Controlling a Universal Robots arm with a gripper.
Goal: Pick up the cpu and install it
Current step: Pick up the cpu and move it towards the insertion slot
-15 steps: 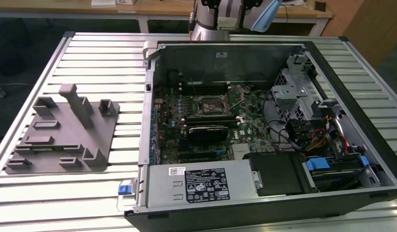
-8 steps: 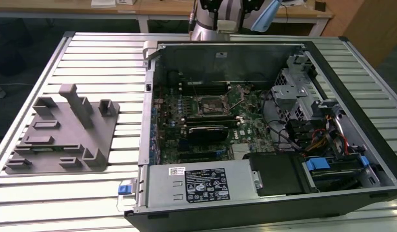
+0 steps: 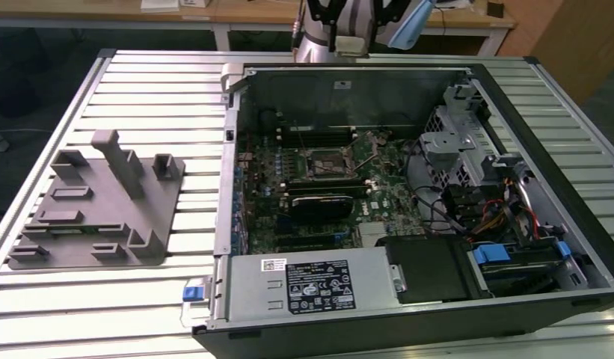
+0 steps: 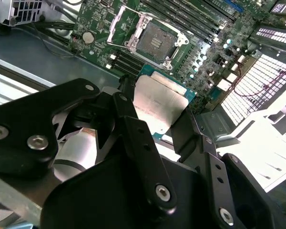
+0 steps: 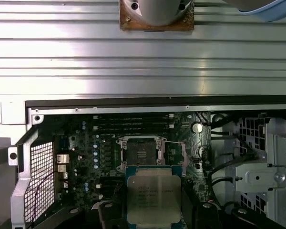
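End effector [image 4: 152, 114]: black fingers [image 4: 133, 138] closed on opposite edges of the cpu, one on each side, as seen in the second wrist view.
Cpu [image 5: 153, 196]: held between the fingertips with its silvery metal plate facing the first wrist camera. The green rim shows along the edges. It appears to hang in the air and touches neither board nor case.
Socket [image 5: 140, 152]: on the motherboard [image 5: 86, 157], ahead of and below the fingertips. The contact field is exposed and no chip sits in it. In the second wrist view its metal frame [image 4: 119, 24] appears swung open.
Alignment: in the first wrist view the cpu sits just short of the socket and roughly in line with it. The height of the gap cannot be told.
Computer case [image 3: 347, 82]: lies on its side, open at the top, on the slatted metal desk [image 3: 137, 97], beneath the end effector.
Fixture plate [image 3: 97, 202]: grey, on the desk, well apart from the end effector and outside the case.
Progress, done: pick-up is judged complete, since the cpu is in the grip and carried over the open case.
Progress, left: installation is not yet done. The cpu is not seated and the socket frame is not closed over it.
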